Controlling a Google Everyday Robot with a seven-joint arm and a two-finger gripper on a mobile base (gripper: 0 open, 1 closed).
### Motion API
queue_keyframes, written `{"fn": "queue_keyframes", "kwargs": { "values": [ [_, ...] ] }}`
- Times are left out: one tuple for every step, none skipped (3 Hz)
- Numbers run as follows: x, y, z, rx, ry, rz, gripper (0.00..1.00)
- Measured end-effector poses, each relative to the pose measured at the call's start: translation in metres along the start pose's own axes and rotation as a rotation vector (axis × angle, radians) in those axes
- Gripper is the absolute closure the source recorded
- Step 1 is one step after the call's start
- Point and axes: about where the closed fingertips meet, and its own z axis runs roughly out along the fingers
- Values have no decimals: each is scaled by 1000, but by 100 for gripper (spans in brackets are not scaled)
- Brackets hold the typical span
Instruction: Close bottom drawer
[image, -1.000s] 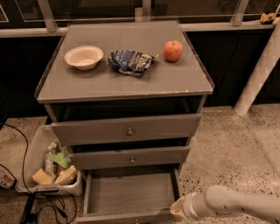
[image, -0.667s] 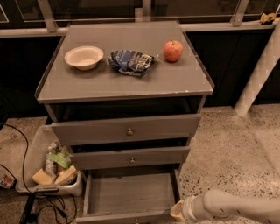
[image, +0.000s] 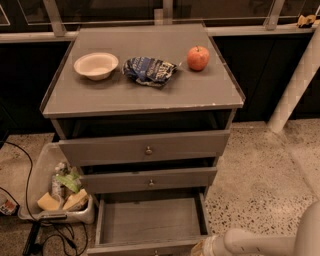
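Much lower now, tool (image: 201, 248) sits by front-right corner of open bottom drawer (image: 150, 220), grip unclear.

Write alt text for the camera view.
The bottom drawer of a grey cabinet stands pulled out, with the hand by its front right corner. A bowl, a crumpled bag and an apple sit on top; a bin stands on the floor left.

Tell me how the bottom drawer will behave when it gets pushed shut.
The bottom drawer looks empty and shallow, so it will probably slide in lightly. Its boards look like rigid wood, so it should not flex. The end effector sits by the drawer's front right corner; an off-centre push there might skew or jam it.
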Motion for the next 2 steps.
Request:
{"fn": "queue_keyframes", "kwargs": {
  "values": [
    [17,8,40,-36,17,-7,100],
    [23,7,71,-61,34,-6,100]
  ]
}}
